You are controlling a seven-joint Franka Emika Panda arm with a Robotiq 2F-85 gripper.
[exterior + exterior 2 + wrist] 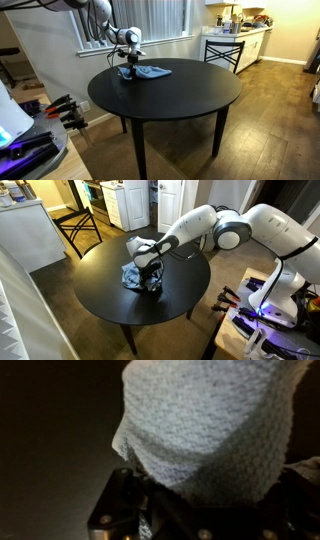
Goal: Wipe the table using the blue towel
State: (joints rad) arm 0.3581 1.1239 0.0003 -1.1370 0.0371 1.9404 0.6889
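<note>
Now down low at the far side of the table [190, 105], with the gripper [128, 69] set on one end of the towel [152, 72], touching it. Lies bunched near the rim on the window [150, 20] side, stretched away from the gripper roughly along that rim in both exterior views, so off to one side of the tool rather than squarely under it. Fills most of the wrist view with pale knit weave [220, 420] and hides the fingertips; cannot tell a pinch on the cloth from an open stance. Probably calls for opening the gripper next, to let go of the towel, if it is pinched. Looks dark, smooth and hard, likely slick enough for the cloth to slide and to slip loose if held lightly. Has wood floor [270, 120] all round, and a chair [222, 50] well apart from the sweep.
</note>
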